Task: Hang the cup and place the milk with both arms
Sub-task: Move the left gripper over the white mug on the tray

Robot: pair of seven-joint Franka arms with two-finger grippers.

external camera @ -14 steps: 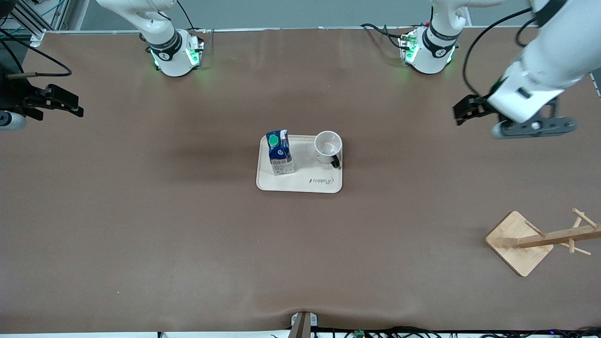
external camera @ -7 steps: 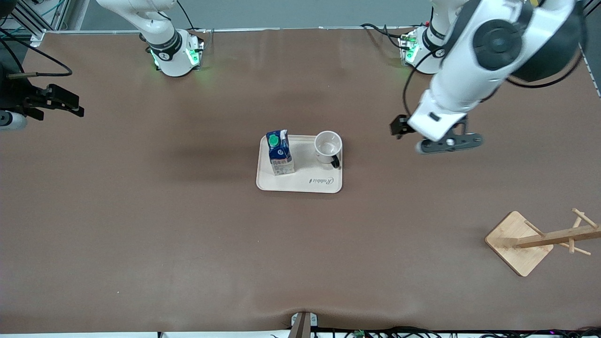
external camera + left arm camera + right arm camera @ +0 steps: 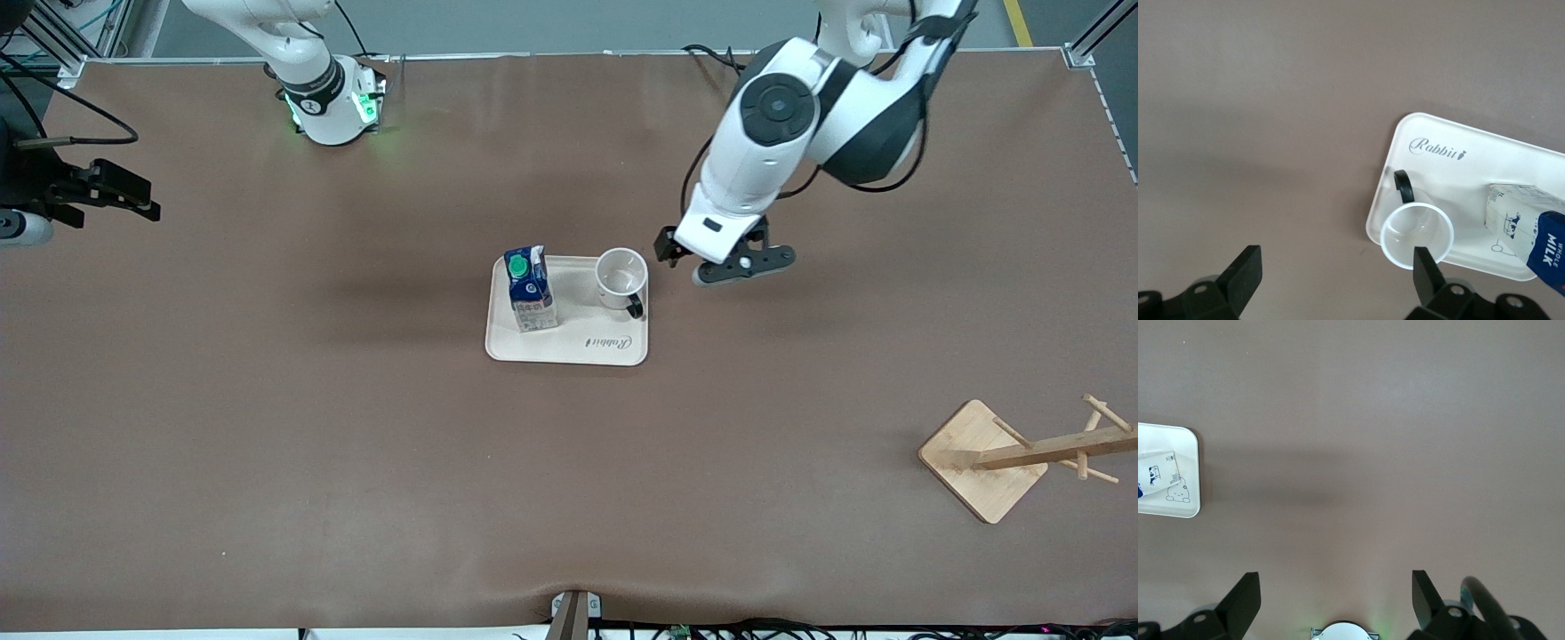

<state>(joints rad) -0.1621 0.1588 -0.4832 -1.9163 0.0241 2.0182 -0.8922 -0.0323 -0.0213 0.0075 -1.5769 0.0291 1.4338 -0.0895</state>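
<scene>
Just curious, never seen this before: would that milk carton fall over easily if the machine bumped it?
Probably. The milk carton stands tall on a narrow base on the tray, so a high push would likely topple it. Its cardboard sides may dent under a hard squeeze.

Left arm reaching in with its gripper spread wide; right arm waiting at the table's edge.

The left arm (image 3: 782, 116) comes from its base at about 1 o'clock in the front view and bends down toward the centre, its wrist tilted so the left gripper (image 3: 669, 248) hangs in the air at roughly 2 o'clock from the middle of the table, fingers (image 3: 1245, 270) set wide apart with nothing between them. The right arm (image 3: 293, 53) rises from its base at 11 o'clock and waits; the right gripper (image 3: 133, 200) sits out at 9 o'clock, over the table's edge, its fingers (image 3: 1248, 597) likewise spread and holding nothing.
</scene>
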